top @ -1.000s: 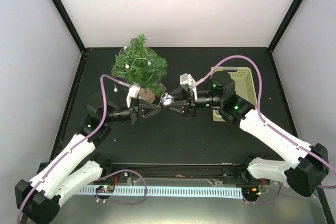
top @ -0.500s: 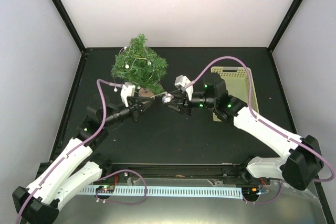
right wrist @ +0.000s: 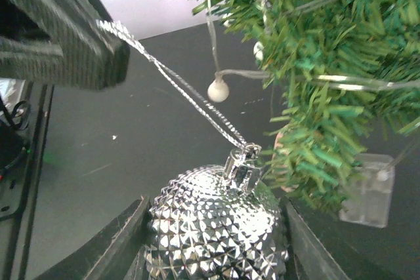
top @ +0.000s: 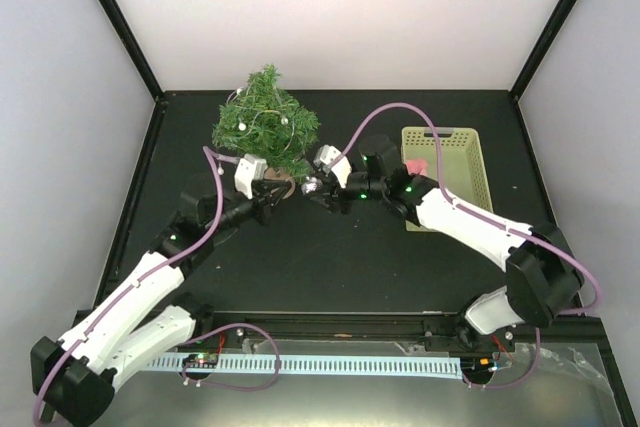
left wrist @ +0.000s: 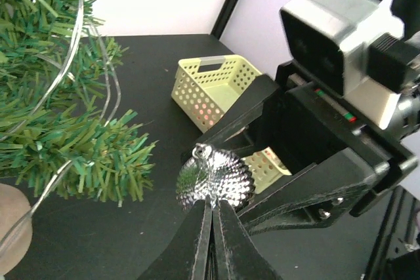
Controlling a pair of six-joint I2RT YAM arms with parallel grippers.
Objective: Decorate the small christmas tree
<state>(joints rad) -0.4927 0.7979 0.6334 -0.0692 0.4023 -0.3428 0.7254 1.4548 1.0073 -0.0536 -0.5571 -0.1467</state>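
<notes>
**Left end effector** (left wrist: 211, 209): jaws fully closed, pinching the silver thread (right wrist: 197, 101) of a silver bauble (right wrist: 216, 231). The thread runs in a straight line from the tips to the cap (right wrist: 241, 165) on top of the bauble.

**Right end effector** (top: 318, 188): jaws about half apart. Its two fingers (right wrist: 118, 247) clamp the faceted bauble from either side, with the cap pointing away from the wrist. The two end effectors meet almost tip to tip above the bench (top: 330, 257), and the bauble sits between them.

**Small christmas tree** (top: 266, 127): stands upright just beyond both sets of tips, ahead and to the left of the left end effector and ahead and to the right of the right one. Its lowest branches hang just beside the bauble's cap; whether they touch cannot be told. The wooden disc base (left wrist: 10, 218) lies under those branches, near the left end effector. A light wire (right wrist: 354, 83) carrying a white bead (right wrist: 218, 90) loops through the needles. A small clear box (right wrist: 371, 191) sits below the foliage, to the right of the bauble in the right wrist view.

**Pale green basket** (top: 455, 142): on the bench behind the right end effector, alongside that arm and well apart from the tree. It holds something pink (top: 415, 167) that is too small to identify.
</notes>
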